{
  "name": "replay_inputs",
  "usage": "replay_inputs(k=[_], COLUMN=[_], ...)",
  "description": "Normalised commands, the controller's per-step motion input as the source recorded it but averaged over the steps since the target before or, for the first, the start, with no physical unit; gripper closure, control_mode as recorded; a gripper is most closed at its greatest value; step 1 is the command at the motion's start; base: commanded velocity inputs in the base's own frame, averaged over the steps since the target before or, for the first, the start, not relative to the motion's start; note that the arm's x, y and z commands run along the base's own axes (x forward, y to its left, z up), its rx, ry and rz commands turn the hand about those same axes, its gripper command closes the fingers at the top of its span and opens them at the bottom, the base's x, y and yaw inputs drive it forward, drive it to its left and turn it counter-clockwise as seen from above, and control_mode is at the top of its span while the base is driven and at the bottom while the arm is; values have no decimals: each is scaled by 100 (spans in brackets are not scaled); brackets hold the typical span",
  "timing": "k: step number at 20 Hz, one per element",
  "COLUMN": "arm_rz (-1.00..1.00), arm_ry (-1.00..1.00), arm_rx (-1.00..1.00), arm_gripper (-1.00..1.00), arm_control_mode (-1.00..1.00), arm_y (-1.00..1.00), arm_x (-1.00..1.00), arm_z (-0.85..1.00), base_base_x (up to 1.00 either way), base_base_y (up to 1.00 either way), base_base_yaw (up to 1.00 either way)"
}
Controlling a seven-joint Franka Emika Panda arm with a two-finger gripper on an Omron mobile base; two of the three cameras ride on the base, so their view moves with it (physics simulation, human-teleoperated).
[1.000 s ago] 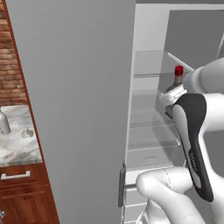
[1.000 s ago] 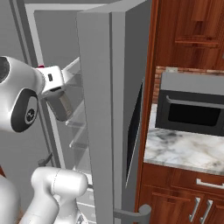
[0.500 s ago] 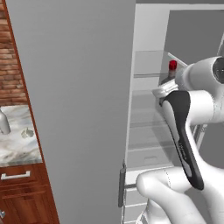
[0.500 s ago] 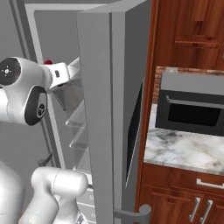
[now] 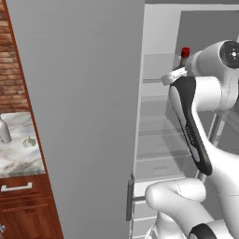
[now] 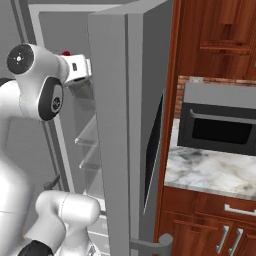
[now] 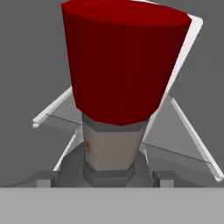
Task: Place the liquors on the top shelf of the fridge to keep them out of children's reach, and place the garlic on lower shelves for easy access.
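the fridge [image 5: 84, 93] stands open. the arm has swung higher, lifting the dark bottle [image 7: 111, 144] with its red cap [image 5: 185, 52] up by the top shelf [image 5: 158, 80]. the gripper [image 7: 100, 177] looks clamped on the bottle, so shelving seems close.

White rounded arm [image 5: 210, 154] segments (black panels, dark joint discs).

A matt red cap [image 7: 124, 61] is seen on the smooth grey bottle [image 7: 111, 151]. Clear glass shelves [image 5: 161, 128] with pale rims are carried in the plain matt grey fridge [image 5: 84, 93]. Polished dark wood cabinets [image 6: 220, 35] and glossy marble counter [image 6: 215, 170] are shown.
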Motion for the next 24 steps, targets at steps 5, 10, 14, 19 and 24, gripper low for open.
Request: replay_inputs(k=[5,10,14,19,24], arm_rz=[-2,-2,-5,-6,-5], arm_ry=[0,0,1,2,1], arm_rx=[16,9,0,0,0], arm_gripper=[100,100,100,100,100], arm_control_mode=[-100,-100,-100,-100,-100], arm_y=[-46,-36,-19,-18,-14], arm_x=[35,42,52,60,58], arm_z=[6,0,0,0,-3], base_base_x=[0,0,0,0,0], base_base_y=[0,0,0,0,0], base_base_yaw=[0,0,0,0,0])
